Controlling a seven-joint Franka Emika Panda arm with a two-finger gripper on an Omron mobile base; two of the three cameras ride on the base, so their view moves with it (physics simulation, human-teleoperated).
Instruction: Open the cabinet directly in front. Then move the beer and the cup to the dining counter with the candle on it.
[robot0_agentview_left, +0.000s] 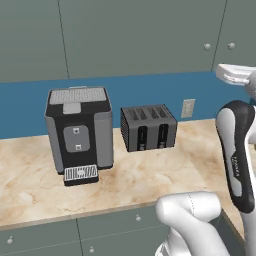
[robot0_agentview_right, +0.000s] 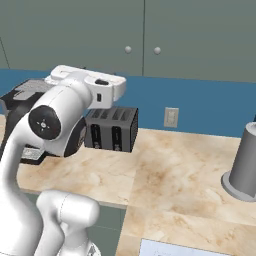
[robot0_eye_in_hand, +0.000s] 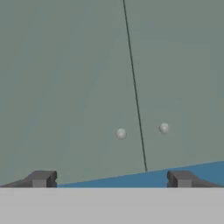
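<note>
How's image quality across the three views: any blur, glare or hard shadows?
Left base view: flat, even light, only a faint shadow under the coffee machine and toaster; slightly soft. Right base view: same even light, no glare on the marble worktop. Hand view: softest of the three, the cabinet knobs look fuzzy; the open claw tips are sharper.
</note>
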